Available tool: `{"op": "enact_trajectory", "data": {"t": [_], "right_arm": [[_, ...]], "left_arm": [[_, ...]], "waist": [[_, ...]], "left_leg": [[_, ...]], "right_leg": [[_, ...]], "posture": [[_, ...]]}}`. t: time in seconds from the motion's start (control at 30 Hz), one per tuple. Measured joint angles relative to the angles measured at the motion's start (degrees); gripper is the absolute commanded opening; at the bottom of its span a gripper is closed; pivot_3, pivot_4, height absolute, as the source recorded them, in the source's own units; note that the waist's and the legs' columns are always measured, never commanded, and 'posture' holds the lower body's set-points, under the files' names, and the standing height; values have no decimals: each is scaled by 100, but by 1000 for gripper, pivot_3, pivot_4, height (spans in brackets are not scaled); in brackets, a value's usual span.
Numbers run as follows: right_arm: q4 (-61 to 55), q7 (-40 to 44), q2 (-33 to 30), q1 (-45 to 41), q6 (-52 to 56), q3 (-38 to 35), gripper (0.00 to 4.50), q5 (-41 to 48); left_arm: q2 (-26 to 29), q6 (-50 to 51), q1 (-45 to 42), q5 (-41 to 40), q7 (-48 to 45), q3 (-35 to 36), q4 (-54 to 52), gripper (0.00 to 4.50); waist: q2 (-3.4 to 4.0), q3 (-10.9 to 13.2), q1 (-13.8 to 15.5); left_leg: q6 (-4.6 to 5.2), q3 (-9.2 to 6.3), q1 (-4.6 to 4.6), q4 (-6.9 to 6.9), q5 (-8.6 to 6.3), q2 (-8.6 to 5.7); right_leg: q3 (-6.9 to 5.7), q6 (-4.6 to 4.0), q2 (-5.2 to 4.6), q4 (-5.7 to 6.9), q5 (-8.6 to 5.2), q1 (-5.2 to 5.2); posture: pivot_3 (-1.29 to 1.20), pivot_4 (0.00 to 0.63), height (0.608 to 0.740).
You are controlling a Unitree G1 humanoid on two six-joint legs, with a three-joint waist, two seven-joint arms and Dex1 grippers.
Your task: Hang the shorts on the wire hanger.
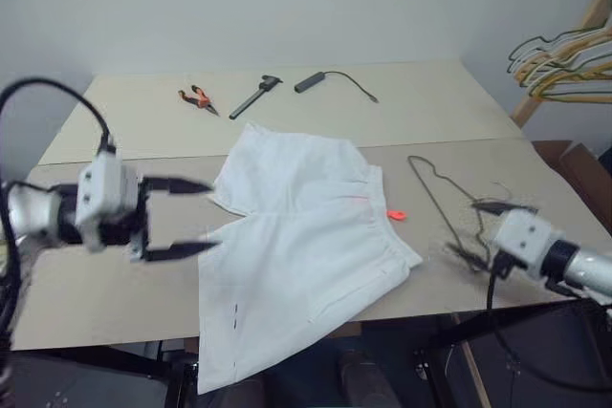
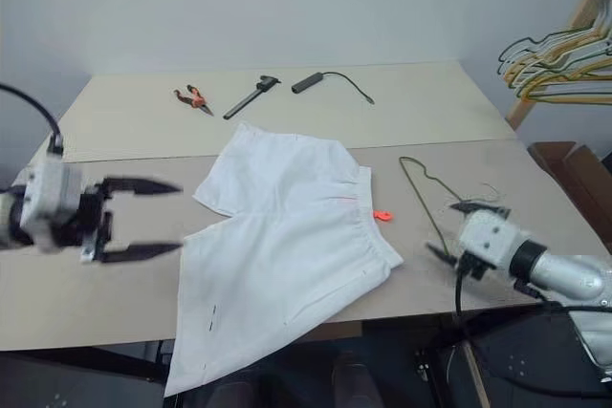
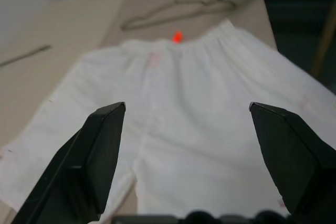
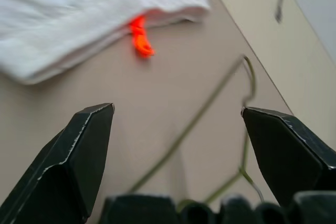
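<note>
My left gripper (image 1: 196, 218) hangs above the table's left side with its two black fingers spread wide and nothing between them, their tips pointing toward the shorts (image 1: 301, 236) and just short of the cloth's left edge. My right gripper (image 2: 457, 229) hovers at the table's front right corner, its fingers likewise parted and empty, poised over the near end of the wire hanger (image 1: 442, 204) without gripping it. The shorts lie flat and spread out across the middle of the pale table (image 1: 143, 131), waistband toward my right hand, one leg hanging over the front edge; short dark marks show near that hanging hem. A small orange-red tag (image 1: 396, 215) sticks out from the waistband onto the bare tabletop, between the shorts and the hanger. The thin grey hanger lies flat on the table just right of the waistband, apart from the cloth, its hook toward the right. From my right wrist, the tag and the hanger's wire (image 4: 210, 103) show beyond my open fingertips (image 4: 89, 129), with the folded waistband edge behind them. At the far side of the table rest orange-handled pliers (image 1: 197, 98), a dark caliper-like tool (image 1: 255, 96) and a small black device with a cable (image 1: 311, 81). A bunch of yellow and grey hangers (image 1: 564, 64) hangs on a wooden rack at the right.
</note>
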Motion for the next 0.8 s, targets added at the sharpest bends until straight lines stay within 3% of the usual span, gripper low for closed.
{"op": "enact_trajectory", "data": {"t": [0.13, 0.33, 0.37, 0.43, 0.8], "right_arm": [[-65, -352, 199, -393, 1829, -40, 4500, 141], [8, -348, 149, -891, 3725, 93, 4500, 140], [50, -319, 149, -998, 3993, 183, 4324, 135], [210, -217, 171, -1158, 4341, 302, 3912, 150], [1204, 107, 532, -1992, 5097, 388, 54, 194]], "left_arm": [[-510, 537, -479, -129, 576, -626, -166, 4114], [-678, 687, -659, -130, 665, -862, -168, 4114], [-683, 687, -659, -124, 661, -876, -166, 4134], [-686, 680, -656, -116, 646, -896, -164, 4139], [-685, 634, -624, -37, 546, -926, -160, 4139]], "waist": [[1, 0, -23], [2, 1, -85], [2, 1, -109], [2, 1, -144], [1, 1, -204]], "left_leg": [[1, -3, -46, 3, -2, -4], [2, -2, -70, 14, -2, -4], [2, -2, -70, 16, -2, -4], [2, -2, -70, 19, -2, -3], [2, -4, -73, 20, -2, -2]], "right_leg": [[0, -34, -1, -3, 23, -38], [1, -34, 2, 2, 24, -67], [1, -16, 2, 1, 15, -65], [1, -2, 2, 0, 8, -62], [0, 4, 4, -2, 9, -61]], "posture": [[-154, 127, 740], [-170, 124, 740], [-169, 124, 740], [-169, 124, 740], [-147, 128, 740]]}}
